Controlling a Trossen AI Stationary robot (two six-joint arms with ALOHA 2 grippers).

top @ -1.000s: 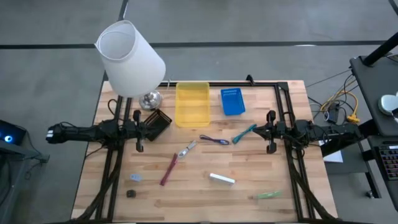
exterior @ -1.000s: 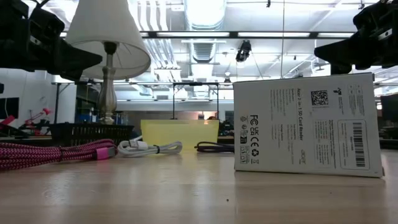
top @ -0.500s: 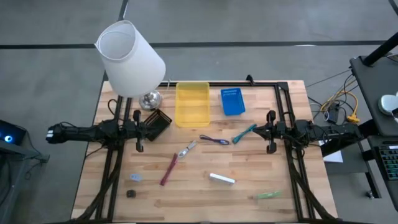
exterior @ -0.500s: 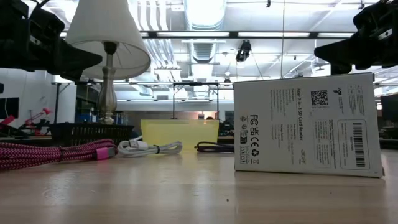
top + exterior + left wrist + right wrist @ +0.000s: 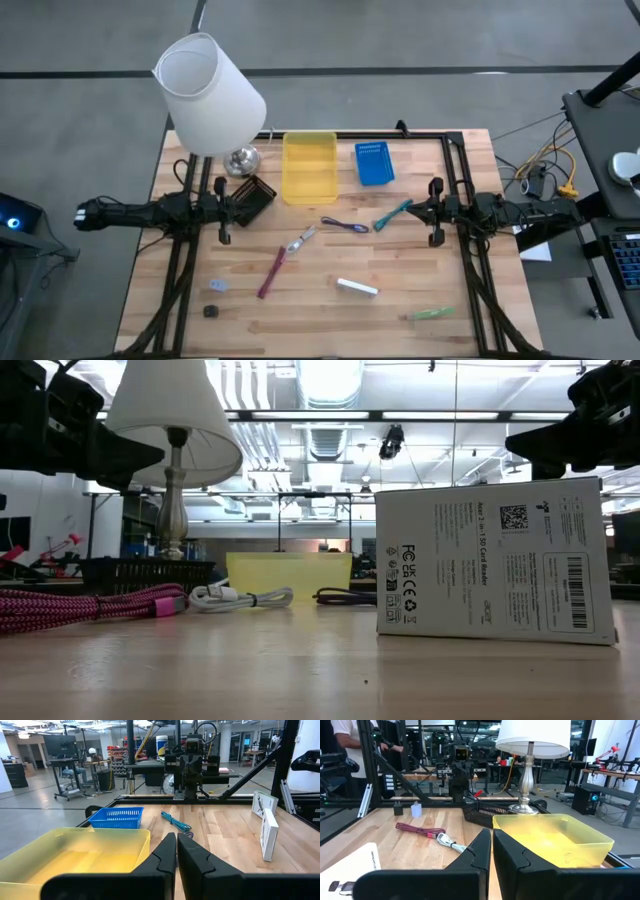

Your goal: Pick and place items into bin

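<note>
Meanwhile, both arms wait at the worktop's sides

Left gripper (image 5: 176, 851) hangs at the left edge, right gripper (image 5: 491, 847) at the right edge; each has its fingers pressed narrow, holding nothing. The translucent yellow plastic bin (image 5: 309, 166), a shallow rectangle, sits near the far edge beside a blue ribbed basket (image 5: 373, 163). A braided maroon cable (image 5: 271, 272) lies mid-worktop. The flat white bar (image 5: 494, 563) reads "FC UK CE".

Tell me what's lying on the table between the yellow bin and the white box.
In the high view, between the yellow bin and the white box lie a purple cable and a silver-tipped cable.
</note>
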